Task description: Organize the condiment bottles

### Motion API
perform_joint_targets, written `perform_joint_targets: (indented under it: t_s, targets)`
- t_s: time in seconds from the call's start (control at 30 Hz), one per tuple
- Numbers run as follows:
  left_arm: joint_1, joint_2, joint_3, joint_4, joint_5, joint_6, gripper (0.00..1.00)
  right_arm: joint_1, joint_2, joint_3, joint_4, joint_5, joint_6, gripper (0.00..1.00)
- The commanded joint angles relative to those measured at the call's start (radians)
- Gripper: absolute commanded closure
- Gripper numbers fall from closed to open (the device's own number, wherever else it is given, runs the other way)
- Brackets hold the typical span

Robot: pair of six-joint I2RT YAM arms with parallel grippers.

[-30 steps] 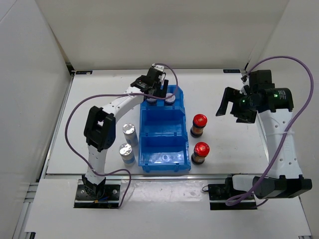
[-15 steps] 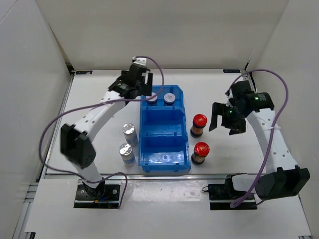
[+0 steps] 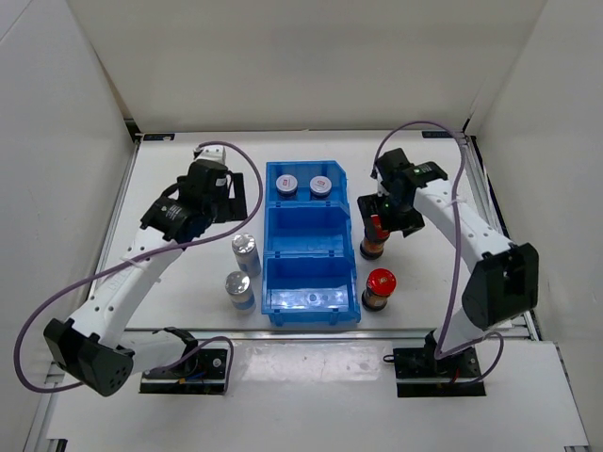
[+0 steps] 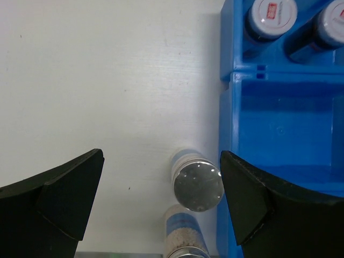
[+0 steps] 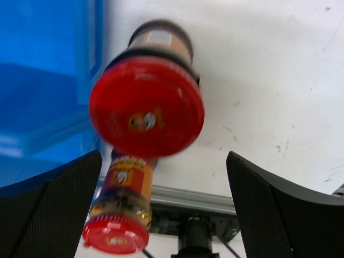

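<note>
The right gripper (image 3: 382, 215) is held over the far red-capped bottle (image 5: 146, 105). Its jaws are spread wide to either side of the cap and grasp nothing. That bottle stands upright on the table (image 3: 424, 292), just beside the right wall of the blue bin (image 3: 311, 231), with the near red-capped bottle (image 3: 380, 285) close in front of it. The left gripper (image 4: 161, 161) is likewise released and empty, poised above the two silver-capped bottles (image 3: 245, 247) standing left of the bin. Two grey-lidded bottles (image 3: 288, 185) are already set in the far compartment.

Picking up the far red-capped bottle is judged to be the step in hand. In the right wrist view the cap is blurred and sits off-centre, nearer one finger, so the jaws should first be centred. They should then be lowered past the wide cap and closed on the body beneath it, so that the bottle cannot slip down. The fingers should be kept clear of the bin wall and the neighbouring bottle, since the gap on the bin side looks narrow. A straight lift is advised before any carry over the rim.
</note>
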Motion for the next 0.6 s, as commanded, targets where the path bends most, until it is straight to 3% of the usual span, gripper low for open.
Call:
perform_joint_targets:
  t_s: [0.0, 0.17, 0.27, 0.3, 0.37, 0.47, 0.5, 0.57]
  targets:
    - [0.015, -0.004, -0.035, -0.056, 0.025, -0.035, 0.00, 0.005, 0.051, 0.005, 0.075, 0.081, -0.049, 0.00]
    - [0.035, 0.005, -0.069, -0.047, 0.035, -0.090, 0.00, 0.005, 0.123, 0.027, 0.097, 0.054, -0.040, 0.02]
    - [0.044, 0.017, -0.069, -0.047, 0.044, -0.106, 0.00, 0.014, 0.148, 0.053, 0.106, 0.044, -0.029, 0.16]
    - [0.044, 0.028, -0.069, -0.038, 0.044, -0.106, 0.00, 0.014, 0.157, 0.053, 0.106, 0.044, -0.029, 0.29]
    - [0.053, 0.040, -0.069, -0.038, 0.056, -0.106, 0.00, 0.014, 0.157, 0.080, 0.085, 0.044, -0.018, 0.37]
    - [0.064, 0.052, -0.069, -0.027, 0.068, -0.106, 0.00, 0.032, 0.127, 0.102, 0.046, 0.108, 0.005, 0.54]
    - [0.064, 0.062, -0.069, -0.018, 0.077, -0.106, 0.00, 0.043, 0.095, 0.122, 0.031, 0.136, 0.014, 0.65]
    - [0.073, 0.071, -0.058, -0.018, 0.078, -0.106, 0.00, 0.052, 0.061, 0.160, -0.004, 0.184, 0.040, 0.74]
